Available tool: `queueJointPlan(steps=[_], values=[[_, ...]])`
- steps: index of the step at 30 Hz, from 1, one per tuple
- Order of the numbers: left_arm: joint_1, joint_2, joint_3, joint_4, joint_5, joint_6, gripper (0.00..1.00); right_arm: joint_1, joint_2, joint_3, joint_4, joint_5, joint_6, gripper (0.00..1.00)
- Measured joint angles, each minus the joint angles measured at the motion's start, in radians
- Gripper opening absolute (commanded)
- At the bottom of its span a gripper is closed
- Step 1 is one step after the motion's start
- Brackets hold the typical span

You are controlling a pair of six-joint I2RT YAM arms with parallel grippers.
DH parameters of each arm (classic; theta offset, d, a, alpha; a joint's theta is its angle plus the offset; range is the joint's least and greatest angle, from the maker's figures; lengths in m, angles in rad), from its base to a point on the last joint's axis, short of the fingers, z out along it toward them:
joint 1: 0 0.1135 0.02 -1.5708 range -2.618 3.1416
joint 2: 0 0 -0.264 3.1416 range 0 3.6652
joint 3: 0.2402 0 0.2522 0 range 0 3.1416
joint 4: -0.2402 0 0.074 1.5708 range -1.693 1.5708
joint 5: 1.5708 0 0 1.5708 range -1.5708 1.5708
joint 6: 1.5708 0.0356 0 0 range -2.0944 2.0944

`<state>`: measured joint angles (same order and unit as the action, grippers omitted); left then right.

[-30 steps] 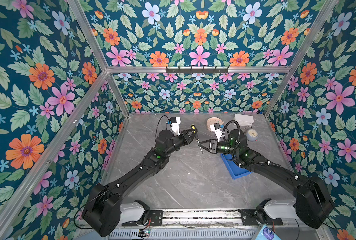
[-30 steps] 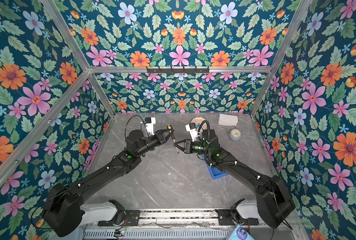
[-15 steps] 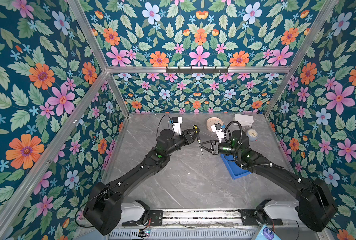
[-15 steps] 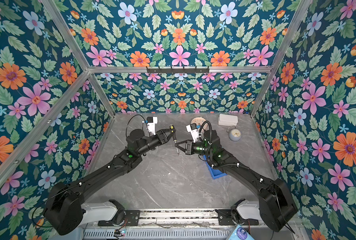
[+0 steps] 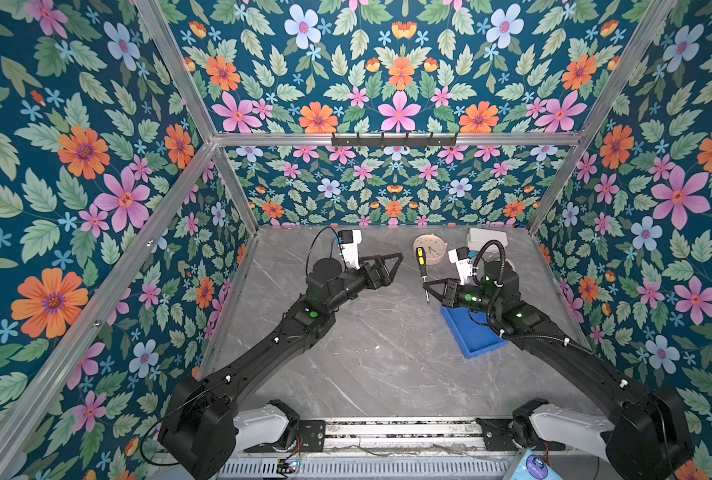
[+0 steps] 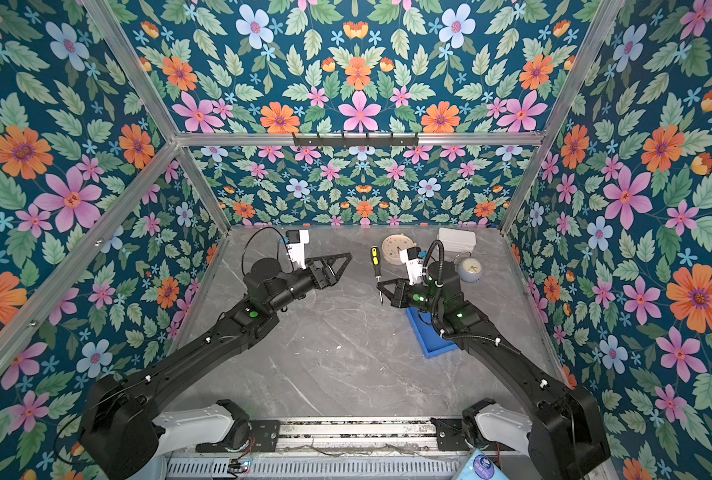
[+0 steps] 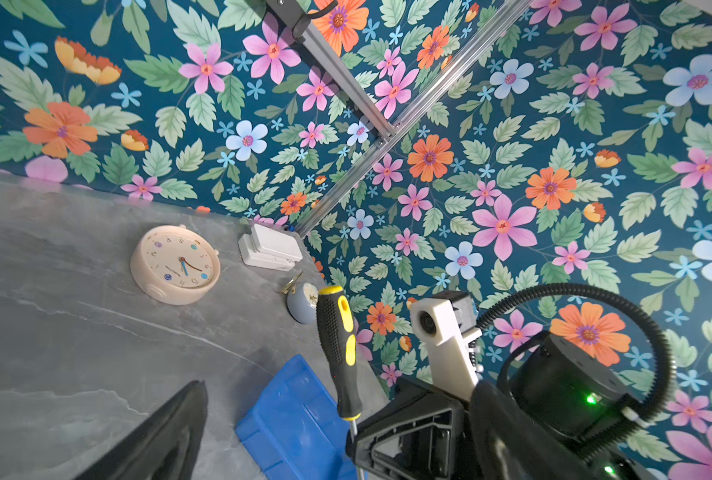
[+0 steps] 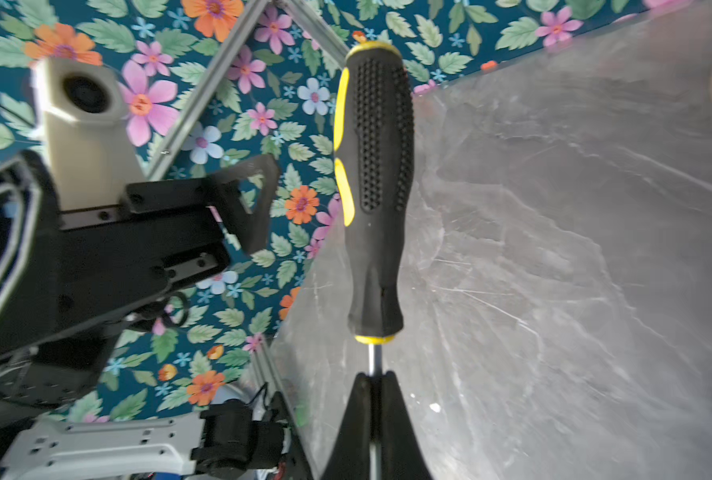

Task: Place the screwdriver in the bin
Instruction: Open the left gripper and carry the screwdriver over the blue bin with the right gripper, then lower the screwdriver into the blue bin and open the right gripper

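Right wrist view: the screwdriver [image 8: 377,187] stands upright in mid-air, handle up, its thin steel shaft pinched just below the handle by the right gripper [image 8: 374,380], whose jaws are closed on it. In both top views the tool hangs above the table [image 5: 366,353], tip down, just beside the far end of the bin [image 5: 472,338]; whether it is over the bin cannot be told. The left gripper [image 5: 391,266] sits well apart to the left, jaws spread wide and holding nothing. The screwdriver looks rigid and light, with most of its weight in the dimpled black-and-yellow handle, so a pinch on the smooth, narrow shaft is likely to let it swing or slide if the wrist tilts quickly. The rubbery handle would probably give a surer hold. It appears short enough to lie flat inside the bin. A clock [image 7: 175,264] lies beyond, near the back wall.
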<state>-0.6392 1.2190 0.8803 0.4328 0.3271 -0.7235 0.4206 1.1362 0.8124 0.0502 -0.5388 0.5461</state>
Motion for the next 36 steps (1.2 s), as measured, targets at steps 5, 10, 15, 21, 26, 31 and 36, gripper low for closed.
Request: queueJointPlan(steps=[5, 10, 15, 21, 26, 31, 36], values=[[-0.039, -0.007, 0.030, -0.059, 0.005, 0.196, 1.00, -0.011, -0.078, 0.002, -0.230, 0.180, -0.206, 0.00], [-0.080, -0.006, 0.029, -0.097, 0.043, 0.388, 1.00, -0.016, -0.134, -0.012, -0.382, 0.365, -0.340, 0.00], [-0.124, 0.017, 0.027, -0.117, 0.083, 0.563, 1.00, -0.019, -0.150, -0.046, -0.481, 0.539, -0.450, 0.00], [-0.167, 0.040, 0.025, -0.160, 0.119, 0.714, 1.00, -0.090, -0.083, -0.045, -0.575, 0.621, -0.617, 0.00], [-0.183, 0.047, 0.015, -0.171, 0.116, 0.783, 1.00, -0.113, 0.004, -0.045, -0.607, 0.643, -0.716, 0.00], [-0.195, 0.055, 0.002, -0.192, 0.114, 0.824, 1.00, -0.117, 0.108, -0.047, -0.583, 0.677, -0.769, 0.00], [-0.200, 0.061, 0.001, -0.235, 0.106, 0.865, 1.00, -0.116, 0.206, -0.047, -0.532, 0.706, -0.777, 0.00]])
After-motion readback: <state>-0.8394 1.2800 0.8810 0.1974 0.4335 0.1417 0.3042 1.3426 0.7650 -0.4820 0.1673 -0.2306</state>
